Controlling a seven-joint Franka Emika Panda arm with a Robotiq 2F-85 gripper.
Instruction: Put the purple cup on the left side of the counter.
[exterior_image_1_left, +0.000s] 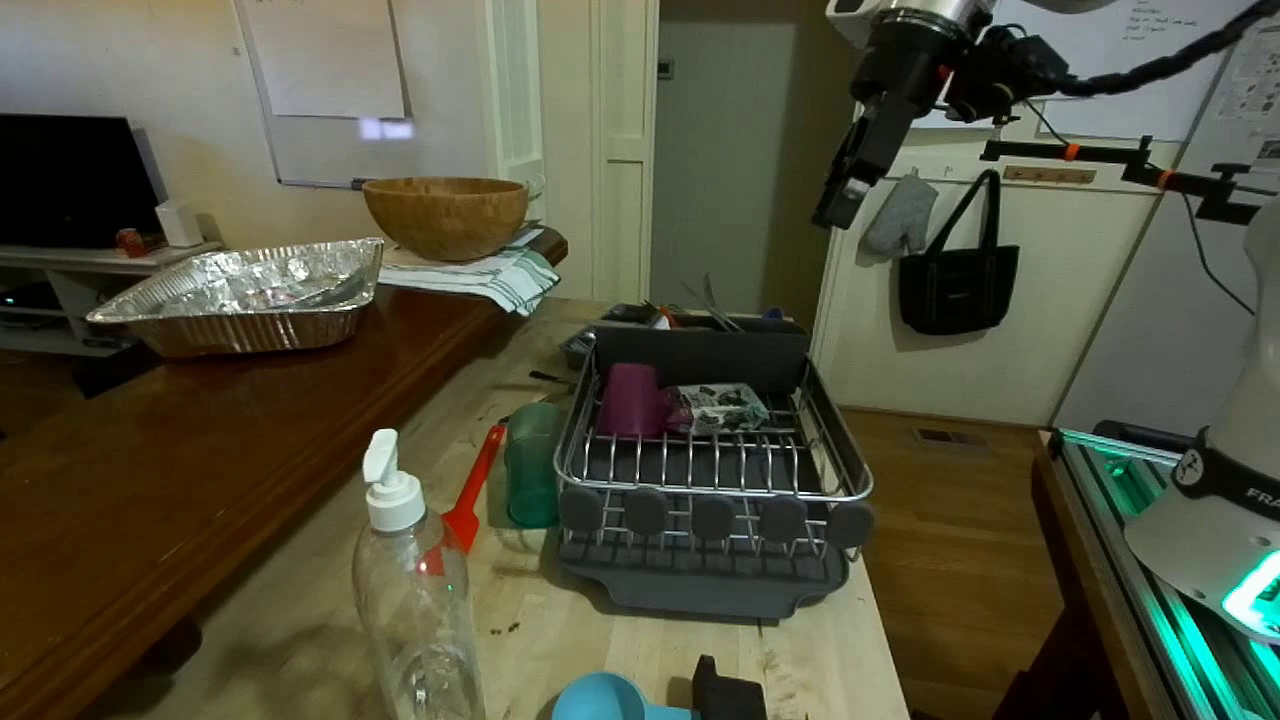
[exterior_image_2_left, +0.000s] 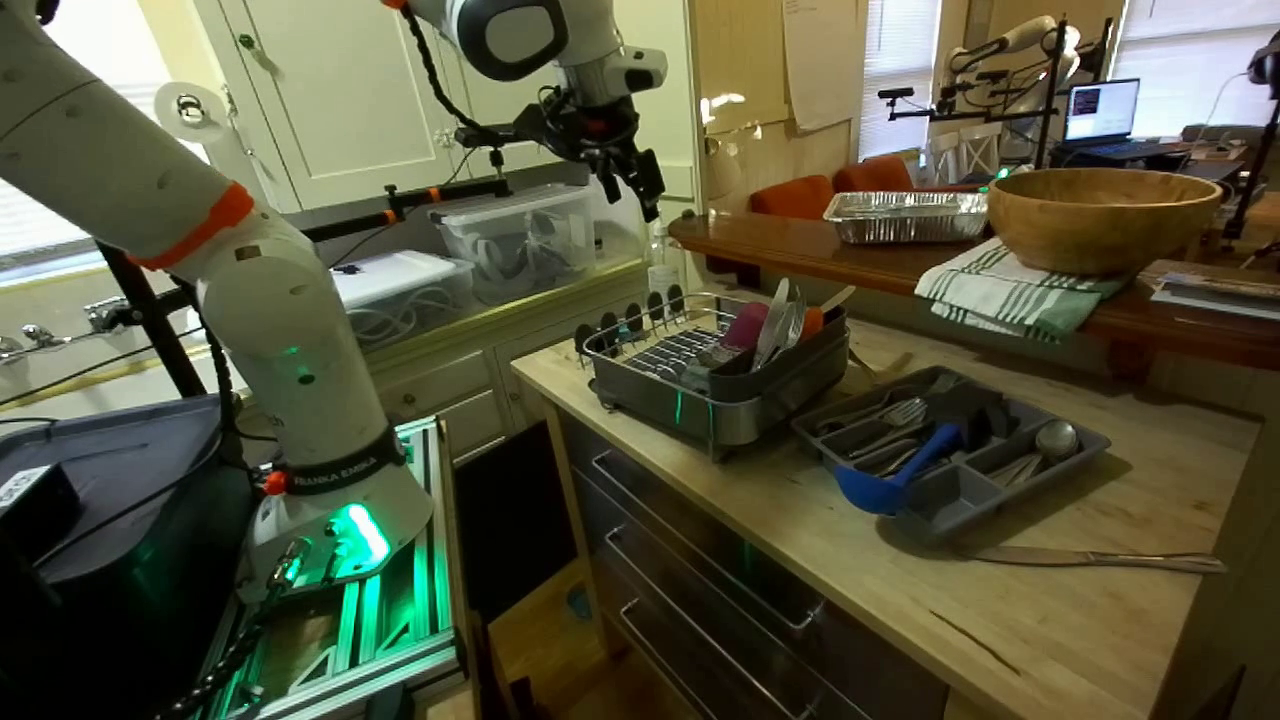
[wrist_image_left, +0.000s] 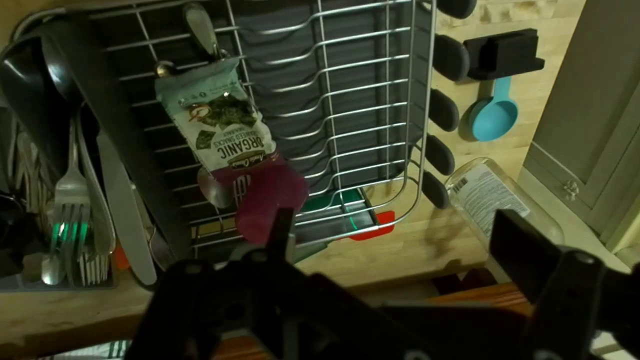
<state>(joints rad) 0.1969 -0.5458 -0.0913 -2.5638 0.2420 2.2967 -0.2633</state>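
Wrist view: my gripper (wrist_image_left: 393, 227) is spread wide, holding nothing. The purple cup (wrist_image_left: 274, 197) is in the dish rack (wrist_image_left: 425, 112). I think getting it comes first: I should go down, pinch it, then set it left on the counter (wrist_image_left: 400, 256). The snack bag (wrist_image_left: 222, 117) by the cup reads ORGANIC; my base (exterior_image_2_left: 340, 500) says FRANKA EMIKA.

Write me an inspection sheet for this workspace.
Surface: pale counter, carrying a dish rack.
Job's things: purple cup in the dish rack, next to a snack packet.
Clutter: green tumbler, red utensil, pump bottle, blue scoop and cutlery tray on the counter.
Pincer: open and raised, nothing held.
Cables: black cable beside the robot arm, not touching the counter.
Surroundings: brown table with foil pan, wooden bowl and striped cloth.
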